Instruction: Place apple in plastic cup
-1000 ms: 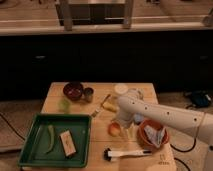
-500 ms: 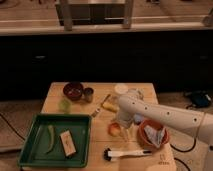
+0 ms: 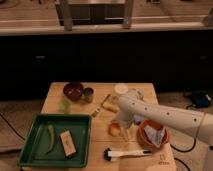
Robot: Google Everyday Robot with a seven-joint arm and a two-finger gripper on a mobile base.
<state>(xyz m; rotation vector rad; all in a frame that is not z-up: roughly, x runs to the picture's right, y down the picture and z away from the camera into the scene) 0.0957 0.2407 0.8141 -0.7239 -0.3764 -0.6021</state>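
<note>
The apple (image 3: 114,129), small and orange-red, rests on the wooden table (image 3: 100,150) near its middle. My gripper (image 3: 123,128) hangs at the end of the white arm (image 3: 160,117), low over the table and right against the apple's right side. It is open, and I cannot tell whether the fingers straddle the apple. The pale green plastic cup (image 3: 64,104) stands at the table's left, above the tray and well apart from the gripper.
A green tray (image 3: 35,150) at front left holds a green vegetable and a tan bar. A dark bowl (image 3: 73,91) and small can (image 3: 88,94) stand at the back. An orange bowl (image 3: 154,135) with a packet sits right of the gripper. A white brush (image 3: 125,153) lies in front.
</note>
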